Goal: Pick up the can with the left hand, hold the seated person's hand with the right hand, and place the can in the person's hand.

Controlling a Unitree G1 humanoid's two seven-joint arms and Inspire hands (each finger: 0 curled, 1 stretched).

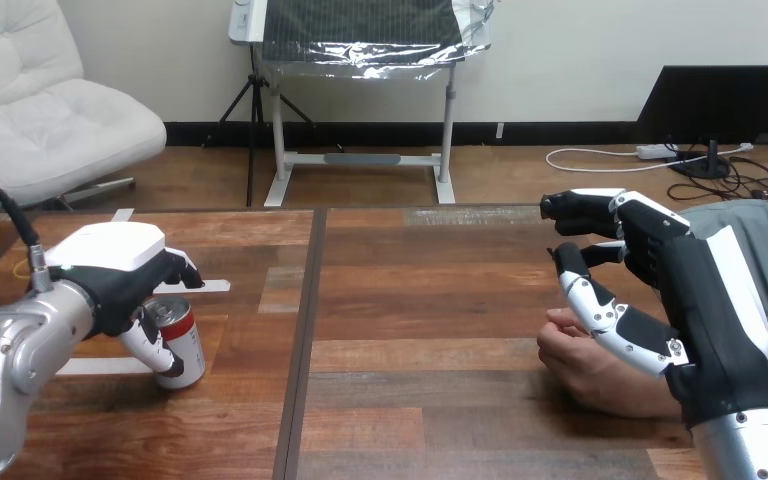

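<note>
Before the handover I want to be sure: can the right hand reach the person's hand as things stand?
Probably yes: the right hand hangs well above the person's hand, with nothing between them.

Left hand [110, 268] low, fingers curled round the can [184, 342]; right hand [705, 310] upright, fingers loosely bent, holding nothing.

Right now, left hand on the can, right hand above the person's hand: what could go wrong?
1. The left hand wraps its fingers round the red and silver can, thumb low on its side; lifted, it could tilt or slip onto the wooden table.
2. The right hand sits over the person's hand, not curled round it; lowering fast could hit it.
3. The person's hand lies curled, so the can may find no open palm.
</note>
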